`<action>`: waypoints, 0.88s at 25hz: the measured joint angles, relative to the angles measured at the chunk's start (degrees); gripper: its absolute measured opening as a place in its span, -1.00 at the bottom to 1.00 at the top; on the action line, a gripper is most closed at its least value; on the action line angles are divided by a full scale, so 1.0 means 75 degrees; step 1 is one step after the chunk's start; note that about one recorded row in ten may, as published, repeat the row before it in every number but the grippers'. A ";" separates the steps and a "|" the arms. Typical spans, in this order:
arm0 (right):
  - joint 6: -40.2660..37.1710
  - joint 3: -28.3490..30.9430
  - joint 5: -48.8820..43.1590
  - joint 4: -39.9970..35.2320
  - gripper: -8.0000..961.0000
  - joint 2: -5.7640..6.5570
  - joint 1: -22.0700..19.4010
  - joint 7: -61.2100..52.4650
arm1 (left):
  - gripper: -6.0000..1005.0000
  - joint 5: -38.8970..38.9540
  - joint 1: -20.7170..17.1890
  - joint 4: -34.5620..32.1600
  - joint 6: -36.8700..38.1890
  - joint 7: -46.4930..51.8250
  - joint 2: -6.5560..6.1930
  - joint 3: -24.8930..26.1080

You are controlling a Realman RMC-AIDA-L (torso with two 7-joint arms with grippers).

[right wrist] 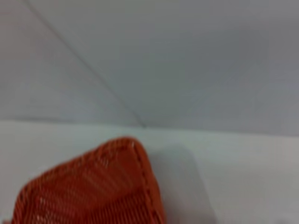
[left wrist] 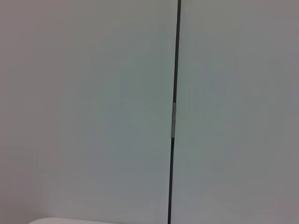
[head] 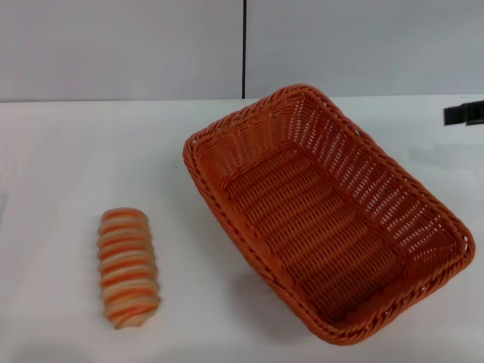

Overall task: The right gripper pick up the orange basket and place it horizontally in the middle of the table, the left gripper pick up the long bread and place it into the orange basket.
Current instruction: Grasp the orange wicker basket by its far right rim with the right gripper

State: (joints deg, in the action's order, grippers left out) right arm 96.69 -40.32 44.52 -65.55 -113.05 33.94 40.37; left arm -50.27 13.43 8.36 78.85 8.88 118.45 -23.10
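Note:
The orange basket (head: pixel 325 208) lies on the white table (head: pixel 53 174), right of centre, turned at a slant with its near-right corner toward the front edge. It holds nothing. The long bread (head: pixel 127 266), striped orange and cream, rests on the table to the basket's left, at the front left. A black piece of my right gripper (head: pixel 464 113) pokes in at the right edge, beyond the basket's far right side and apart from it. One corner of the orange basket (right wrist: pixel 93 186) shows in the right wrist view. My left gripper is out of view.
A grey wall (head: pixel 121 45) with a dark vertical seam (head: pixel 244 49) stands behind the table. The left wrist view shows only that wall, its seam (left wrist: pixel 174 112) and a sliver of table.

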 joint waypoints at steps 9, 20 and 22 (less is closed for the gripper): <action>-0.0219 -0.0088 -0.0399 0.1454 0.22 0.0151 0.0731 -0.0013 | 0.57 0.0000 0.0002 -0.0014 -0.0055 0.0000 0.0003 0.0002; -0.1221 -0.0350 -0.0463 0.2782 0.22 -0.0007 0.1318 0.0094 | 0.56 0.0001 -0.0031 -0.0017 -0.0071 -0.0001 -0.0001 0.0036; -0.1436 -0.0479 -0.0464 0.3008 0.22 -0.0008 0.1387 0.0095 | 0.56 0.0014 -0.0075 -0.0017 -0.0073 0.0000 -0.0011 0.0033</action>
State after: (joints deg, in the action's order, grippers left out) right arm 85.91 -43.91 41.04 -42.98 -113.11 44.34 41.08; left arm -50.17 12.87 8.24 78.30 8.88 118.37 -22.85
